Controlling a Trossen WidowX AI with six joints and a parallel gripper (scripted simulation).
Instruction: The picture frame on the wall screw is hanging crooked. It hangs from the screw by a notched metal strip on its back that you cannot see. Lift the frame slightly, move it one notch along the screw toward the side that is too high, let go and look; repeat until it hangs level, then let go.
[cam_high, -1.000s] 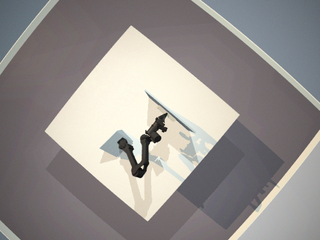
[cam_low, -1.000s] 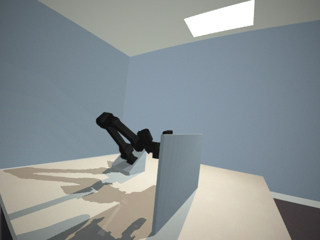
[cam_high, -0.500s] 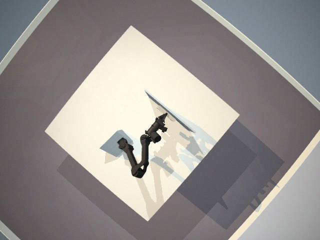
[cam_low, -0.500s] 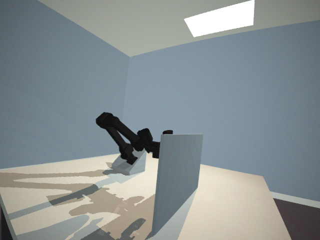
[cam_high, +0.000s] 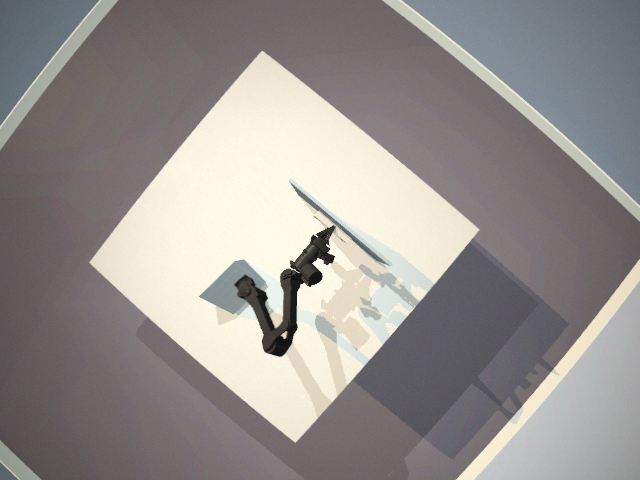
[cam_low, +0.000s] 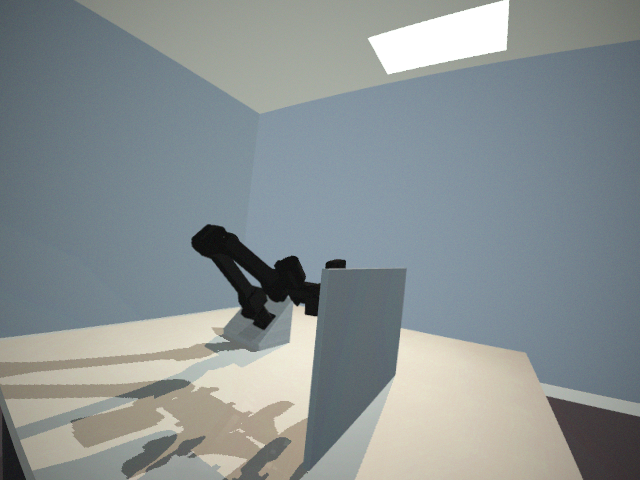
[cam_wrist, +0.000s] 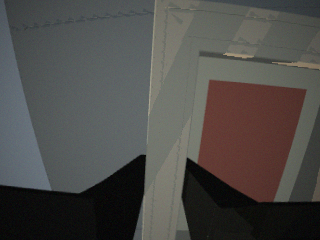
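The picture frame has a pale border around a red rectangle. In the wrist view its top edge slopes down to the right and its side bar leans slightly; from this angle I cannot tell how level it hangs. My gripper is shut on the frame's left side bar, with one finger on each side of it. The frame hangs in front of the upright wall panel. The panel hides the gripper and frame in the exterior view. The screw and the notched strip are hidden.
The arm reaches from its grey wedge-shaped base to the panel. Panel and base stand on the pale table. Shadows of arm and panel fall across the tabletop.
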